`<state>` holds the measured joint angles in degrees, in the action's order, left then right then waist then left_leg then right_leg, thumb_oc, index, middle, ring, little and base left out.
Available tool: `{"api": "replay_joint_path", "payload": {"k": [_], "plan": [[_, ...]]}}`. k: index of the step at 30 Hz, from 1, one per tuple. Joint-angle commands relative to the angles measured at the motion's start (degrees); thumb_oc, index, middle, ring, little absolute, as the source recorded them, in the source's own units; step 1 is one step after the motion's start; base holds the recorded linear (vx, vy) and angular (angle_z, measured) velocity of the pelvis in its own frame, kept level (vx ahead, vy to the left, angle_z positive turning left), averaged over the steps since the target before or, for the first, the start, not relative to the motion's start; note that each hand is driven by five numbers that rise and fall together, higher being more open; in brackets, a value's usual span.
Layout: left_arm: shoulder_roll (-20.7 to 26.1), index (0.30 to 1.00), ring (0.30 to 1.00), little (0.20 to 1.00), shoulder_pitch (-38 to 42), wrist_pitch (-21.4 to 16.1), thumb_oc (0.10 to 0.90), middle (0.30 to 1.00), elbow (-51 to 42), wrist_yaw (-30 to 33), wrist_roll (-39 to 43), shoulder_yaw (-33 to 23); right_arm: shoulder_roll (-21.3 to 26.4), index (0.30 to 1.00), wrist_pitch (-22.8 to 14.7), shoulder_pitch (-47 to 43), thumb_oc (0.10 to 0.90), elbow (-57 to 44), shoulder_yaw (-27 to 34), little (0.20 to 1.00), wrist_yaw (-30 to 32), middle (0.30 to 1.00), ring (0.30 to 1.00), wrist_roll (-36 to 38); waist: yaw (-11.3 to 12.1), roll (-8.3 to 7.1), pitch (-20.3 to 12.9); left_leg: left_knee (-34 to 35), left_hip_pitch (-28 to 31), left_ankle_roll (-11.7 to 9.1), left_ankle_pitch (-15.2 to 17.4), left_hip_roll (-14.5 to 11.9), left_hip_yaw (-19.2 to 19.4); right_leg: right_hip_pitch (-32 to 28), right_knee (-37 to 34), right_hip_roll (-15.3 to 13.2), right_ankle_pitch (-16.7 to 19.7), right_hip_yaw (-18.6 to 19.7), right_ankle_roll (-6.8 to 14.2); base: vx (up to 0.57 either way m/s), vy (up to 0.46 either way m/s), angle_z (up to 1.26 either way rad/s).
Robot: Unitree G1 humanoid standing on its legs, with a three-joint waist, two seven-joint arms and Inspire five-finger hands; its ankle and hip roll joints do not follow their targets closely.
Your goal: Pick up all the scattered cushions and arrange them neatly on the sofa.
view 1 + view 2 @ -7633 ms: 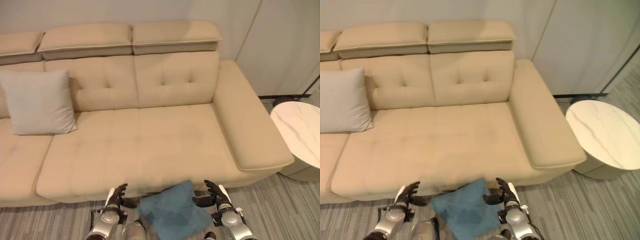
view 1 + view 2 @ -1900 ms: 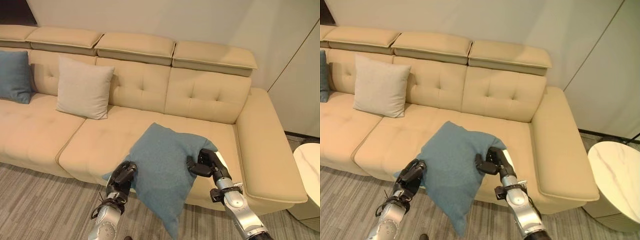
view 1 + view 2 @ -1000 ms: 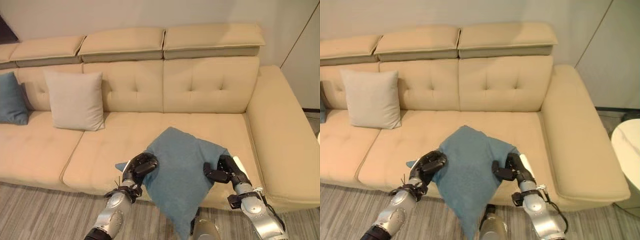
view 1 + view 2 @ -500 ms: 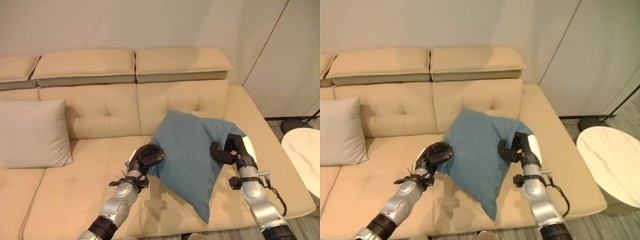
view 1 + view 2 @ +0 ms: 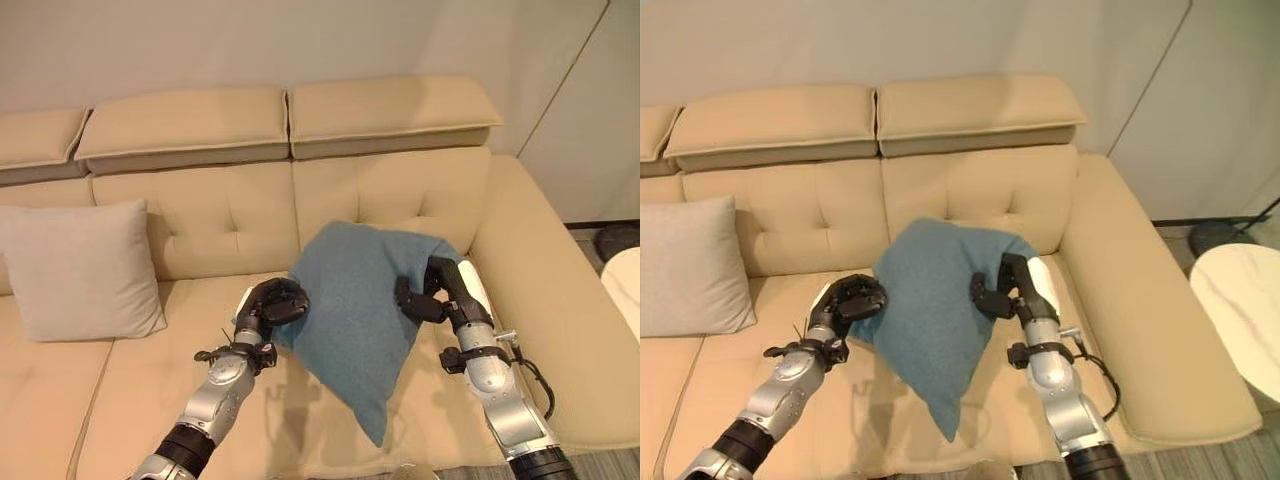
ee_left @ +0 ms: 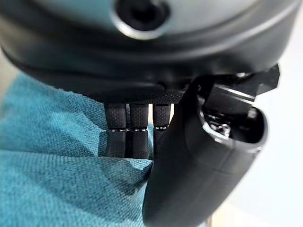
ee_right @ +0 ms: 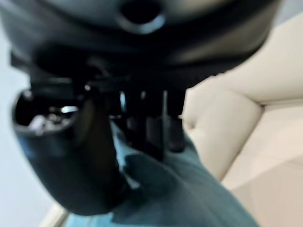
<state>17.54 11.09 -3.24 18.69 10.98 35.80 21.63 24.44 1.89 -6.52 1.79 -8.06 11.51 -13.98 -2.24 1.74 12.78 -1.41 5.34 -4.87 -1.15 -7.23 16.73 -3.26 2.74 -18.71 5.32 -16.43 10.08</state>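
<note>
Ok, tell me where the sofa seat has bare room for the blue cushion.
The seat lies bare between the grey cushion and the armrest, below the blue cushion, which the left hand and right hand hold in the air. The far left is taken by the grey cushion against the backrest.

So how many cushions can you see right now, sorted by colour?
Blue cushion: 1, pinched between the left hand and the right hand, above the sofa seat.
Pale grey cushion: 1, leaning on the sofa's backrest.
Total: 2 cushions.
</note>
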Motion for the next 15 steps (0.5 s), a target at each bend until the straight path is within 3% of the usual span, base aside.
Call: {"api": "replay_joint_path", "payload": {"k": [1, 6, 11, 15], "plan": [[-8.37, 0.300, 0.300, 0.300, 14.41, -6.88, 0.400, 0.300, -10.34, -4.55, -4.67, 4.94, -0.49, 0.300, -6.34, -14.31, 0.400, -9.74, -2.74, 0.300, 0.92, 0.300, 0.300, -1.02, 0.24, -0.78, -9.70, -4.77, -3.68, 0.95, 7.31, -2.40, -0.85, -0.94, 1.43, 0.66, -6.16, -1.47, 0.80, 0.14, -0.176, -0.09], [-8.96, 0.300, 0.300, 0.300, 18.36, -6.72, 0.400, 0.300, -8.72, -3.36, -7.07, 5.29, 0.89, 0.300, -5.91, -20.14, 0.400, -6.86, -3.92, 0.300, 1.88, 0.300, 0.300, -1.47, 0.71, -0.84, -10.22, -2.83, -3.61, 0.06, 5.96, -3.14, -2.11, -2.58, -1.39, 2.39, -6.47, -3.57, 0.47, 0.08, -0.105, 0.01], [-9.47, 0.300, 0.300, 0.300, 37.44, -8.61, 0.400, 0.300, 0.24, 1.99, -11.97, 5.94, 7.21, 0.300, -3.63, -45.58, 0.400, 8.37, -10.96, 0.300, 5.63, 0.300, 0.300, -3.14, 1.31, -1.11, -8.40, 0.64, -7.59, -1.98, 2.43, -4.38, -3.02, 0.34, -3.77, 3.70, -5.81, -5.18, 0.78, -0.05, -0.057, 0.11], [-10.08, 0.300, 0.300, 0.300, 45.03, -10.11, 0.400, 0.300, 2.91, 5.41, -14.43, 4.93, 7.48, 0.300, -2.87, -55.00, 0.400, 13.64, -12.68, 0.300, 8.10, 0.300, 0.300, -4.45, 1.40, -0.89, -6.15, 0.84, -12.26, -2.50, 1.25, -4.83, -3.42, 5.29, -3.93, 3.48, -5.01, -4.93, 1.03, -0.17, 0.014, 0.11]]}}
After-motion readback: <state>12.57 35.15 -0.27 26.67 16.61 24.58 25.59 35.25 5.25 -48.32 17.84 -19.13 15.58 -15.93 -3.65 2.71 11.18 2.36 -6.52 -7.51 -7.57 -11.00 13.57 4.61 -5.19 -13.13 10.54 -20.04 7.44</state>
